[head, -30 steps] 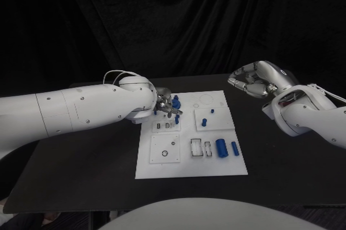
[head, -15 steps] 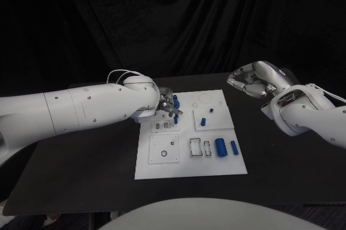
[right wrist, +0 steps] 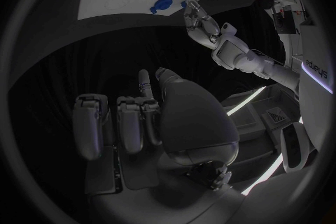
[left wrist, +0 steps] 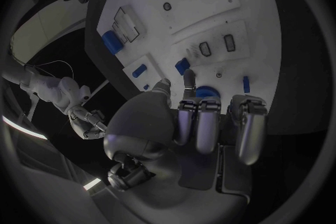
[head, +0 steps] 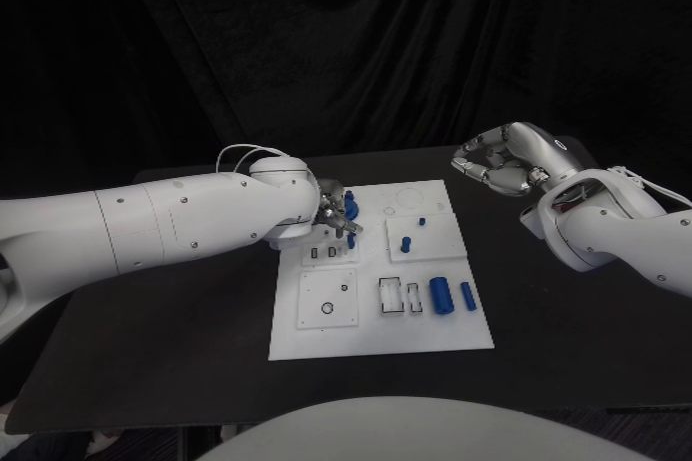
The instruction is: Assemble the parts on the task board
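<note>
The white task board (head: 382, 331) lies in the middle of the black table. My left hand (head: 335, 217) hovers at the board's far left corner, fingers curled above an upright blue part (head: 351, 207); the wrist view shows that blue part (left wrist: 205, 92) tucked behind the fingers (left wrist: 198, 123). A thin blue peg (head: 352, 240) stands just in front of the hand. A short blue piece (head: 408, 245) lies on the far right panel. A fat blue cylinder (head: 443, 295) and a slim one (head: 469, 295) lie near the right edge. My right hand (head: 502, 163) hangs above the table right of the board, fingers curled in, holding nothing.
Empty slots (head: 392, 294) and a small ring hole (head: 330, 307) mark the board's near panels. Bare black table (head: 159, 351) surrounds the board on all sides. A black curtain closes off the back.
My left arm has swung slightly to the right while the hand stays at the same corner of the board. The right hand has not moved.
</note>
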`<state>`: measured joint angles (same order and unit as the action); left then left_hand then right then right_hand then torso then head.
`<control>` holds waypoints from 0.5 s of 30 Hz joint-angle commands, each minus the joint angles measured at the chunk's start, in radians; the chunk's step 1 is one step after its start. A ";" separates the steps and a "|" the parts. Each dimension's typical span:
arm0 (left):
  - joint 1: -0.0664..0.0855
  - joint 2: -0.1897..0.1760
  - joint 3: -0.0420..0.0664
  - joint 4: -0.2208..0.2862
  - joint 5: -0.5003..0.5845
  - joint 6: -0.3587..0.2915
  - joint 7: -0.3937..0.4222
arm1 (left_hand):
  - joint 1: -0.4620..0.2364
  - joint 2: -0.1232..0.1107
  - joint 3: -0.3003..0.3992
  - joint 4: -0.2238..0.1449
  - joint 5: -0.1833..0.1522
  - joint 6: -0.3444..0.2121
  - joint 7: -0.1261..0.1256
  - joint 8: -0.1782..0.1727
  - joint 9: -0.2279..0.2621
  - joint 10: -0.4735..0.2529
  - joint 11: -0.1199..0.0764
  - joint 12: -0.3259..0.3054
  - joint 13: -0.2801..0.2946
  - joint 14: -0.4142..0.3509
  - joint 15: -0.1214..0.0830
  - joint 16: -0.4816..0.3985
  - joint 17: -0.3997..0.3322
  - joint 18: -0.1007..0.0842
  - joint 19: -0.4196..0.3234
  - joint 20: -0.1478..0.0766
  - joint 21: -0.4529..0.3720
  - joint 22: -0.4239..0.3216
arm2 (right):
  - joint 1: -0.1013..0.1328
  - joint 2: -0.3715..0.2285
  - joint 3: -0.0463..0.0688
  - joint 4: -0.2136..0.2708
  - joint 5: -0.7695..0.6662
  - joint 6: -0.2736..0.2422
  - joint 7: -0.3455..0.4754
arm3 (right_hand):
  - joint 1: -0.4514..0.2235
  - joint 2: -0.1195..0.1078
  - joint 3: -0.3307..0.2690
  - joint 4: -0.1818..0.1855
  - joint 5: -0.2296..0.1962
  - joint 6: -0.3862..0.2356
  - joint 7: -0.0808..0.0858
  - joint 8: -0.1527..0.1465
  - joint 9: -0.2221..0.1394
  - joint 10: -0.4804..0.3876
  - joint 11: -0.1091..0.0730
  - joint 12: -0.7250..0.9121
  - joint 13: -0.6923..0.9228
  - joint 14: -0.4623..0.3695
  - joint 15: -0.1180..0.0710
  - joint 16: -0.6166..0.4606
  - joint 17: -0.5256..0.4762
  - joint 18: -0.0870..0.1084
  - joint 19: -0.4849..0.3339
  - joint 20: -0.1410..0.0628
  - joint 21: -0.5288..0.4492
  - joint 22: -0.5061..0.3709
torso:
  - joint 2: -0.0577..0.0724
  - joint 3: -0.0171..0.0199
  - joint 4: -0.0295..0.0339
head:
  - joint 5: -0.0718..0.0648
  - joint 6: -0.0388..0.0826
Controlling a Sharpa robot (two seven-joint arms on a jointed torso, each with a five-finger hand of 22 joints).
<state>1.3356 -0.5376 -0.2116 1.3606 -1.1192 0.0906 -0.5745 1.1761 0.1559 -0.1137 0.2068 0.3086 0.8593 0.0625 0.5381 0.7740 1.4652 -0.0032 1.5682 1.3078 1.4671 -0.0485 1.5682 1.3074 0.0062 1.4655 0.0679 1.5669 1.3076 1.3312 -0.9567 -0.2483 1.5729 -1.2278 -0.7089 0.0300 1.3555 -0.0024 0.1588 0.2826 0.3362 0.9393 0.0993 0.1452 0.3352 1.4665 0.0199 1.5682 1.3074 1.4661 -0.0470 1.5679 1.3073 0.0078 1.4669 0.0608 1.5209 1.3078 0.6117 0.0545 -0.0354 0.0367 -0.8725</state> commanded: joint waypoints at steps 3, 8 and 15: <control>-0.007 0.007 0.001 -0.010 -0.001 -0.006 -0.008 | 0.004 0.000 0.011 0.002 0.005 0.001 -0.007 0.004 0.009 0.106 -0.007 0.003 0.263 0.104 -0.006 0.003 0.263 -0.006 0.105 -0.007 0.004 0.263 | 0.001 0.000 0.001 -0.002 -0.002 0.008 -0.019 | 0.011 -0.004 0.006 0.001 0.004 0.001 0.008 -0.005 -0.002 0.104 0.006 0.003 0.263 0.105 0.009 0.003 0.263 0.006 0.072 0.009 -0.002 0.244 | 0.000 0.0013 0.0003 | -0.002 0.000; -0.014 0.012 0.001 -0.018 -0.001 -0.012 -0.006 | 0.002 0.000 0.014 0.004 0.006 -0.001 -0.007 0.002 0.013 0.106 -0.008 0.003 0.263 0.104 -0.006 0.003 0.263 -0.006 0.105 -0.008 0.004 0.263 | 0.001 0.000 0.001 -0.002 -0.002 0.009 -0.020 | 0.011 -0.004 0.006 0.001 0.004 0.001 0.008 -0.005 -0.002 0.104 0.006 0.003 0.263 0.105 0.009 0.003 0.263 0.006 0.072 0.009 -0.002 0.244 | -0.001 0.0012 -0.0011 | -0.001 0.000; -0.022 0.021 0.001 -0.031 -0.001 -0.023 0.001 | 0.001 0.001 0.017 0.004 0.007 -0.001 -0.007 0.002 0.016 0.106 -0.008 0.003 0.263 0.104 -0.006 0.003 0.263 -0.006 0.105 -0.008 0.004 0.263 | 0.001 0.001 0.001 -0.002 -0.002 0.012 -0.021 | 0.012 -0.004 0.007 0.002 0.006 0.002 0.009 -0.006 -0.002 0.104 0.007 0.003 0.263 0.105 0.010 0.003 0.263 0.007 0.072 0.010 -0.003 0.244 | 0.000 0.0015 -0.0009 | -0.003 0.000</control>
<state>1.3159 -0.5200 -0.2117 1.3307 -1.1196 0.0824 -0.5817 1.1760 0.1559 -0.1026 0.2125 0.3124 0.8593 0.0625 0.5382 0.7902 1.4651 -0.0031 1.5682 1.3078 1.4670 -0.0484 1.5682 1.3073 0.0062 1.4655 0.0679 1.5669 1.3075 1.3312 -0.9557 -0.2483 1.5702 -1.2277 -0.7029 0.0263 1.3598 -0.0068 0.1588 0.2826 0.3362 0.9392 0.0993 0.1452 0.3345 1.4666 0.0198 1.5682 1.3073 1.4661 -0.0470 1.5679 1.3073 0.0078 1.4633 0.0645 1.5209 1.3076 0.6110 0.0559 -0.0360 0.0350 -0.8725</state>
